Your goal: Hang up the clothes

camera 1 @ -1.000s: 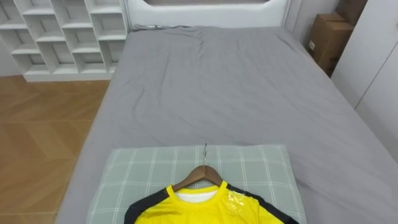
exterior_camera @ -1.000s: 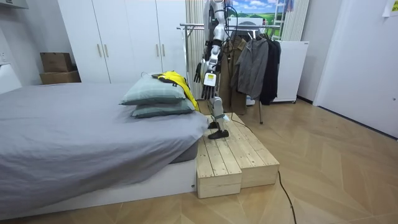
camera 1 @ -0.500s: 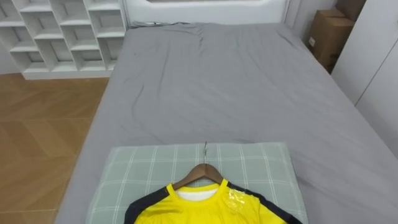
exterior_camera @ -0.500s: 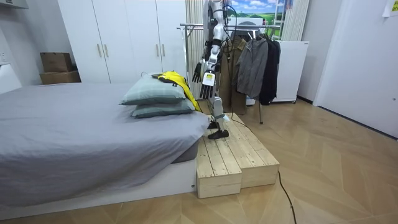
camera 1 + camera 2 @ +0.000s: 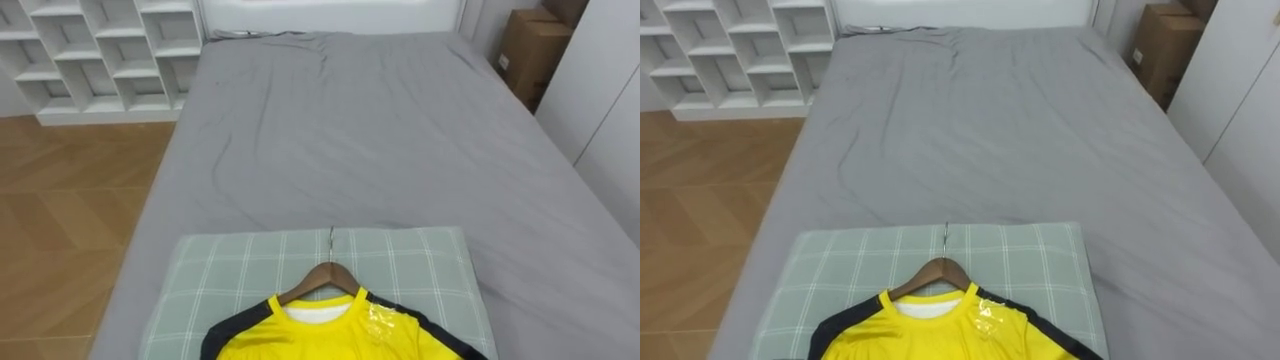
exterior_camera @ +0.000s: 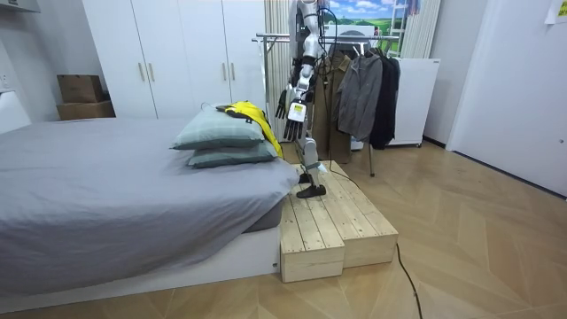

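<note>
A yellow shirt [image 5: 330, 335] with dark shoulder stripes lies on a wooden hanger [image 5: 325, 277], also seen as the hanger [image 5: 937, 272]. It rests on a green checked pillow [image 5: 420, 270] at the near end of the grey bed [image 5: 360, 130]. In the room view the shirt [image 6: 248, 112] tops two stacked pillows [image 6: 221, 133]. I stand upright on a wooden platform [image 6: 332, 221] beside them, facing the bed. My left hand [image 6: 284, 104] hangs near the shirt with its fingers straight, touching nothing.
A clothes rack [image 6: 275, 37] with dark garments [image 6: 363, 89] stands right behind me. White shelves [image 5: 100, 55] and wooden floor lie left of the bed, a cardboard box [image 5: 525, 55] to its right. White wardrobes [image 6: 177, 53] line the far wall.
The eye view has tipped slightly downward. The shirt, hanger and pillow have not moved, and my stance is the same.
</note>
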You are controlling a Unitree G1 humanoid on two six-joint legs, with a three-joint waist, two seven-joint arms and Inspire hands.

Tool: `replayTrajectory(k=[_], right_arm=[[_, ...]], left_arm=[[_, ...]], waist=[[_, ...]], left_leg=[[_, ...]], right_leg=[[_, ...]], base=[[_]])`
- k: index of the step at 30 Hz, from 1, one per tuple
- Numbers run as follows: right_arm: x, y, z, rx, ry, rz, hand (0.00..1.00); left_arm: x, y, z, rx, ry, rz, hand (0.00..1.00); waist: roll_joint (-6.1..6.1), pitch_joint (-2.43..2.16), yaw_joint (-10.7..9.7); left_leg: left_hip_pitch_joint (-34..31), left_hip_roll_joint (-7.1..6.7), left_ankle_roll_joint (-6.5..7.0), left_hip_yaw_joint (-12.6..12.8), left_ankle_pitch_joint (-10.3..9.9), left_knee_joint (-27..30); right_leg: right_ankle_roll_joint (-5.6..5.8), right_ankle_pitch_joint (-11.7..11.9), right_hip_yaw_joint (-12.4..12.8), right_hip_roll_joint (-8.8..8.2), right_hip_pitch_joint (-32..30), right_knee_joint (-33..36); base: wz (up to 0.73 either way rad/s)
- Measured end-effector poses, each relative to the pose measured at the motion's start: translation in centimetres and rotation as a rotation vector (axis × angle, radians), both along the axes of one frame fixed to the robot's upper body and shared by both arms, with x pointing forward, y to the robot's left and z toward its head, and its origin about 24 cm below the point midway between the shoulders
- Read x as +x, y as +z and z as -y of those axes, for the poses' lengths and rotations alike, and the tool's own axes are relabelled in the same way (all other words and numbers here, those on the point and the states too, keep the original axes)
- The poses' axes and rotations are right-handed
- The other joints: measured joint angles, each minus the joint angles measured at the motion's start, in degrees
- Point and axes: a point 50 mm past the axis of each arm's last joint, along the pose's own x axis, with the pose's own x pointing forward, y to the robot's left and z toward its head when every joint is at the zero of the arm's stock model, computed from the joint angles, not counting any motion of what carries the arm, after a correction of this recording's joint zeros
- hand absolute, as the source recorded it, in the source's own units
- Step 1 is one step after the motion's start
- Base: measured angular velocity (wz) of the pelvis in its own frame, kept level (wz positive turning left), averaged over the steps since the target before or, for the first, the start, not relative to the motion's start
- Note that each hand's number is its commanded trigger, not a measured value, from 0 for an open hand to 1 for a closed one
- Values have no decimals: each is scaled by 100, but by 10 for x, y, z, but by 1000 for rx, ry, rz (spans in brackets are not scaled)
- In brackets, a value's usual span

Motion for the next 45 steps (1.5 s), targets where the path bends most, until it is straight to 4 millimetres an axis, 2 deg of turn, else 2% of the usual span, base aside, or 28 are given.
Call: replayTrajectory(k=[8,12,16,21,24,32,37,45], right_arm=[[-7,-1,1,6,-46,-18,0],[-7,0,4,-18,-62,-19,0],[-8,0,5,-29,-68,-20,0],[-9,-1,6,-41,-74,-30,0],[-9,-1,5,-41,-72,-30,0],[-8,-1,6,-55,-84,-27,0],[-8,-1,6,-55,-83,-29,0],[-2,0,5,-53,-58,-16,0]], left_arm=[[-5,5,-14,147,105,31,0],[-4,11,-27,276,174,56,0],[-1,16,-33,388,184,79,0],[8,23,-38,518,167,124,0],[15,28,-38,579,135,164,0],[47,40,-28,658,21,322,0],[57,46,-23,708,-50,389,0],[78,58,-13,758,-147,516,0]], waist=[[-24,6,34],[25,9,38],[61,5,13],[52,5,-48],[42,3,-80],[33,2,-151],[10,-14,-192],[34,0,-284]], left_leg=[[112,1,1,-6,0,0],[120,5,4,-13,-3,0],[111,1,11,-100,-7,-26],[105,-8,13,-248,-8,-70],[93,-12,13,-296,-7,-65],[80,-11,13,-292,-7,-41],[97,-15,14,-280,-6,-31],[87,-19,14,-282,-6,-33]], right_leg=[[0,0,4,1,91,13],[-1,0,-10,2,85,15],[-1,1,-109,2,90,28],[-2,2,-215,1,126,15],[-2,1,-274,-3,137,9],[-5,-1,-243,0,133,13],[-5,-1,-192,4,142,9],[-3,-3,-177,4,129,-8]], base=[[0],[0],[10],[15],[10],[0],[-4],[0]])
